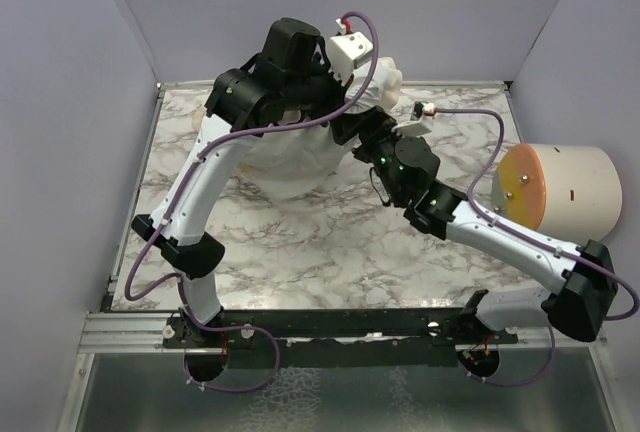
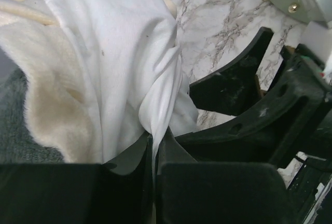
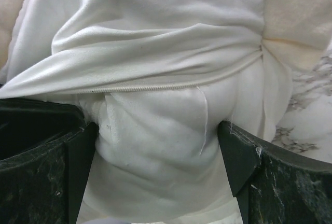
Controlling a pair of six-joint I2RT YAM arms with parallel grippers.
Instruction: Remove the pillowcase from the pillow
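Observation:
The pillow [image 1: 295,167] is a plump white mass at the back middle of the table. The pillowcase [image 1: 385,80] is bunched over its far end, cream trim showing. In the left wrist view my left gripper [image 2: 154,138] is shut on a twisted fold of the pillowcase's white inner face [image 2: 119,53], with cream trim and dark grey fuzz at the left. In the right wrist view my right gripper [image 3: 155,136] has its jaws wide, pressing both sides of the bulging pillow [image 3: 161,151]. The pillowcase's zipper edge [image 3: 155,87] lies just above. My right gripper's fingers [image 2: 233,86] show close by.
A cream cylinder with an orange round face [image 1: 555,187] lies at the table's right edge. The marble table [image 1: 330,242] is walled by grey panels at the left, back and right. Both arms cross over the back middle.

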